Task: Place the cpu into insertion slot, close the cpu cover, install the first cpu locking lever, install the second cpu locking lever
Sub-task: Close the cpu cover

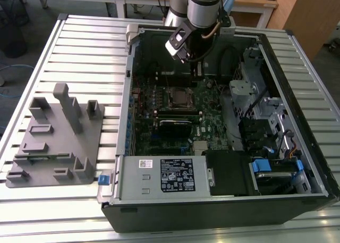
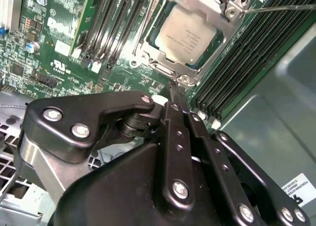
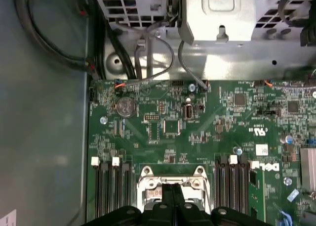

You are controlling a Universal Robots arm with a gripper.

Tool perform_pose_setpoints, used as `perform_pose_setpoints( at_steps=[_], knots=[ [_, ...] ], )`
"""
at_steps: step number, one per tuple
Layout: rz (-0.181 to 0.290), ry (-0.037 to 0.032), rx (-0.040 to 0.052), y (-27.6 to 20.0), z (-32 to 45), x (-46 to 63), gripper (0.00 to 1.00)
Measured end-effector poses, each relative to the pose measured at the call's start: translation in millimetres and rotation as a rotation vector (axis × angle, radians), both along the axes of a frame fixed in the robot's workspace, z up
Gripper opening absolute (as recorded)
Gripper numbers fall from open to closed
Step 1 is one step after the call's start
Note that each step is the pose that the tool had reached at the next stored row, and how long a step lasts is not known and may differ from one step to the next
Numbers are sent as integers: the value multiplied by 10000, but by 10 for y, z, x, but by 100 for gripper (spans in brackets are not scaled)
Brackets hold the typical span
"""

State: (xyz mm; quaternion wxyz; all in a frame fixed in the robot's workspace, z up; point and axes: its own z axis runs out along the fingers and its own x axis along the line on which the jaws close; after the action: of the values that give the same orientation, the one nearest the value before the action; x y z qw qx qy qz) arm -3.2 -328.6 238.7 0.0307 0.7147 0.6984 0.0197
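Exterior view: the socket (image 1: 168,98) sits at the centre of the frame, on the green board (image 1: 210,120) inside the open case (image 1: 212,214), and the arm reaches down to it from the upper middle. A grey moulded holder (image 1: 53,142) rests at the exterior view's left on the ribbed metal table (image 1: 90,46).

In the second wrist view the chip (image 2: 190,33) lies flat in the socket. Its pale brushed-metal top shows through the cut-out of the thin silvery cover (image 2: 150,35), which lies folded down so its rim bears on the chip's edges.

The gripper (image 2: 175,90), made of black jointed links with bright screws, has its two slim fingers drawn together with nothing visible between them. Its narrow tip stands just beside a socket corner. I judge that such a tip suits nudging wire.

A thin steel lever (image 2: 281,8) runs from another corner across ridged black memory slots (image 2: 256,53). I cannot tell whether it is latched.
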Motion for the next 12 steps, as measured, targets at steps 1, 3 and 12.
perform_pose_setpoints(
  at_steps=[1, 3, 12],
  knots=[
    [1, 0, 0, 0, 0, 0, 11],
    [1, 0, 0, 0, 0, -1, 11],
    [0, 356, 3, 0, -5, -1, 11]
  ],
)
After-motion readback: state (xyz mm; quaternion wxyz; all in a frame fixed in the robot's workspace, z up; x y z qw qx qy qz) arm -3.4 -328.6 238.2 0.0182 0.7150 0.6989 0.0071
